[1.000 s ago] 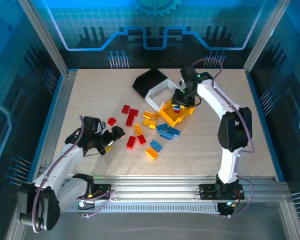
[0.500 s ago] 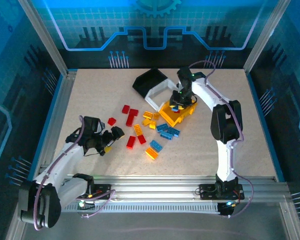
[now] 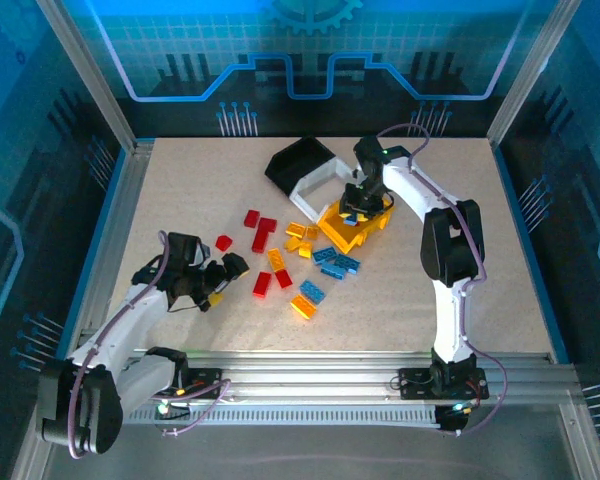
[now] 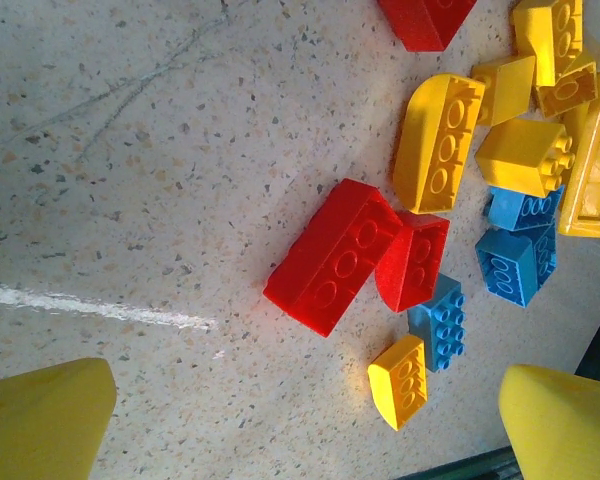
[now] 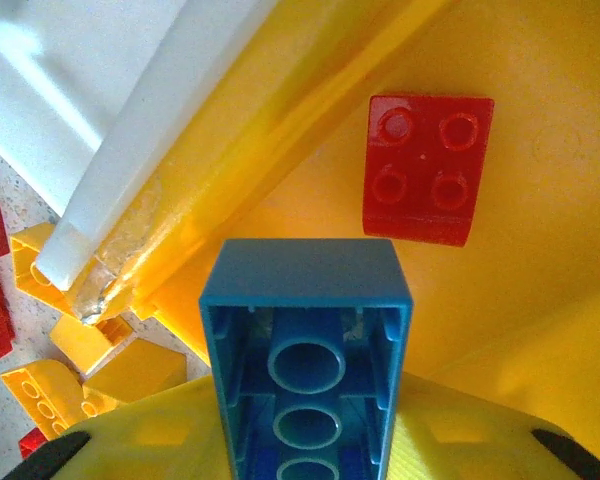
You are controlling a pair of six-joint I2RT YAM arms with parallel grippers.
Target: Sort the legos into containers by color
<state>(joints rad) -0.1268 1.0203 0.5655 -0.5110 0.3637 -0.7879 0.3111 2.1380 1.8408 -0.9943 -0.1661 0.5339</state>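
Note:
My right gripper (image 3: 356, 208) is shut on a blue brick (image 5: 305, 350), held hollow side up over the yellow bin (image 5: 540, 250). A red brick (image 5: 426, 168) lies on that bin's floor. The containers stand in a row: black (image 3: 302, 160), white (image 3: 317, 186), yellow (image 3: 378, 224). Loose legos lie in front of them: red (image 3: 260, 232), yellow-orange (image 3: 302, 236) and blue (image 3: 337, 263). My left gripper (image 3: 223, 279) hangs open, low over bare table, left of the pile. Its yellow fingertips (image 4: 42, 420) frame a small yellow brick (image 4: 399, 381) and two red bricks (image 4: 333, 256).
The white bin's wall (image 5: 130, 110) runs close beside the held brick on its left. Metal rails edge the table on the left (image 3: 115, 220) and front (image 3: 310, 365). Open tabletop lies right of the bins and at the far left.
The right arm has folded its elbow inward and carried the blue brick slightly left over the yellow bin. The left arm has stayed put.

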